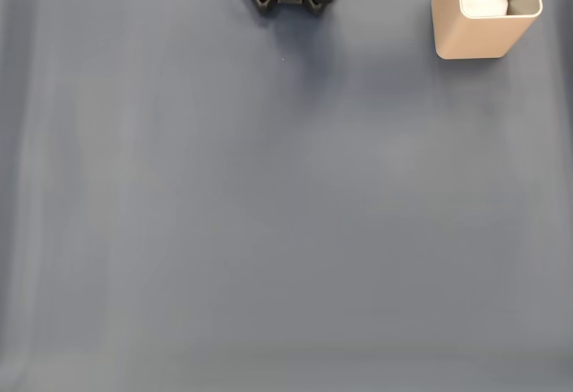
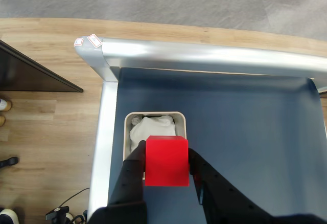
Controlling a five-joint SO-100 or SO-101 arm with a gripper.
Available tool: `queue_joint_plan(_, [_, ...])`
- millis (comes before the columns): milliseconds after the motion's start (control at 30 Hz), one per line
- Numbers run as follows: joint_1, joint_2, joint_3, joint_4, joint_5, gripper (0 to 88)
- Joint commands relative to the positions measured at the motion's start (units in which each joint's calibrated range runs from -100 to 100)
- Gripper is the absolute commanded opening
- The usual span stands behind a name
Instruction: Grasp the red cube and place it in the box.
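One red cube, faces square to the wrist camera with no long axis, is clamped between the black gripper's two fingers directly above one upright beige box, its opening facing up.

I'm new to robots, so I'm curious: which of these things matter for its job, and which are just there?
Part of the job:
red cube, held in the gripper
beige box

Just there:
white wad inside the box
metal table rail
wooden floor
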Motion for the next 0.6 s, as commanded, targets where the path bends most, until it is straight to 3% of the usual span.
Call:
queue_joint_plan(0, [-0.9,0.4,-3.4,-0.4,-0.8,0.4])
queue_joint_plan(567, [-1.1,0.8,-4.0,-0.6,-2.1,0.8])
